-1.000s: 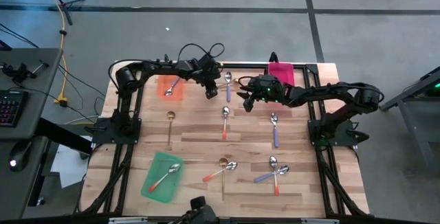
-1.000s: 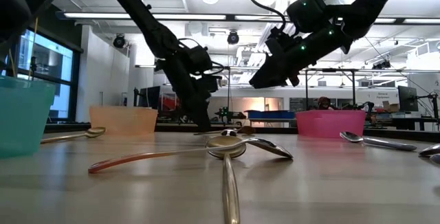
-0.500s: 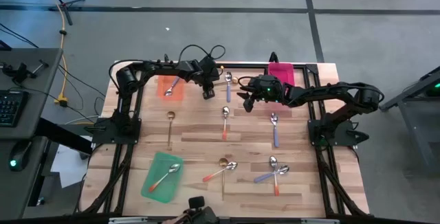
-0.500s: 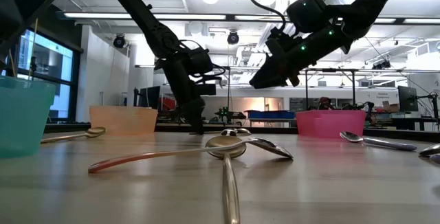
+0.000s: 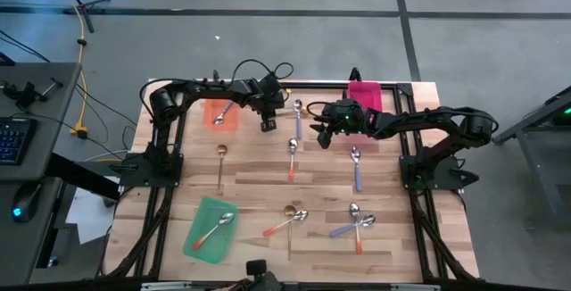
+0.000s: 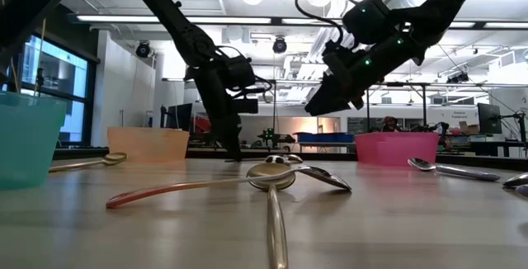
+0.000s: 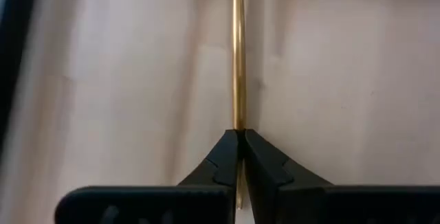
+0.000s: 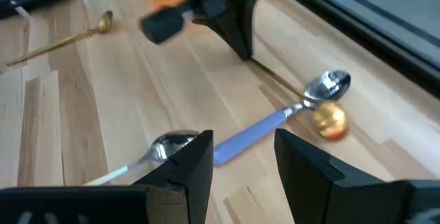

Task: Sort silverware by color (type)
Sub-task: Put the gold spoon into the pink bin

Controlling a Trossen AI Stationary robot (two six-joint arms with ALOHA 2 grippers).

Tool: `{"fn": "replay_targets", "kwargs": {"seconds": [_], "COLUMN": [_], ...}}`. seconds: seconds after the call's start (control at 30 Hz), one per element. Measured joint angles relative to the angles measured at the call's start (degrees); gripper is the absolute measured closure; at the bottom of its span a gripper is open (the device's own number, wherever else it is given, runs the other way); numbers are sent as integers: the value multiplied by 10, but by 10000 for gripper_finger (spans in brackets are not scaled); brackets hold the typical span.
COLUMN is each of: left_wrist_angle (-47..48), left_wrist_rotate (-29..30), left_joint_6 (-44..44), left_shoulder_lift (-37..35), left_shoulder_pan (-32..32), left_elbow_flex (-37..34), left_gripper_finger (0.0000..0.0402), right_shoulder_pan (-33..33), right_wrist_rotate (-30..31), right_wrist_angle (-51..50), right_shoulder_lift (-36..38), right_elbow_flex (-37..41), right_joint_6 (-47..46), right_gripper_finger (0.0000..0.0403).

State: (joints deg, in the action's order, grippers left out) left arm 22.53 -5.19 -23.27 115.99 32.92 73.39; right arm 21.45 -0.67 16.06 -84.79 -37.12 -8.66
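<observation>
Nearest the desk's [image 5: 259, 170] front edge, the green tray [image 5: 211, 229] held one orange-handled spoon [image 5: 214, 229]. Farther back, the left gripper [image 5: 265, 127] pinched the thin handle of a gold spoon [image 7: 238, 52] lying on the wood. Beside it, the right gripper [image 5: 318, 138] hung spread above the desk. At the far edge, the orange tray [image 5: 223, 112] held a purple-handled spoon [image 5: 223, 113].

crossed spoons [image 6: 276, 174] lie between both raised arms

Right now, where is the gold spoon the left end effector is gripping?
The gold spoon lies at the table's far edge between the orange tray and pink tray, handle in the left end effector, bowl beside a purple-handled spoon.
</observation>
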Motion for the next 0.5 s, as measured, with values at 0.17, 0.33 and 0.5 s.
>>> {"fn": "replay_targets", "kwargs": {"seconds": [0.17, 0.33, 0.5], "left_wrist_angle": [-2, -23, -63], "left_wrist_rotate": [-73, -151, -214], "left_joint_6": [33, 65, 107], "left_shoulder_lift": [-19, -29, -31], "left_shoulder_pan": [7, 12, 12], "left_elbow_flex": [-1, -1, 0], "left_gripper_finger": [400, 400, 400], "right_shoulder_pan": [-2, -3, -10], "right_wrist_rotate": [-3, 6, 47], "right_wrist_angle": [45, 168, 209], "right_shoulder_lift": [0, 0, 0], "right_elbow_flex": [28, 91, 114], "right_joint_6": [-45, -125, -161], "right_gripper_finger": [261, 261, 251]}}
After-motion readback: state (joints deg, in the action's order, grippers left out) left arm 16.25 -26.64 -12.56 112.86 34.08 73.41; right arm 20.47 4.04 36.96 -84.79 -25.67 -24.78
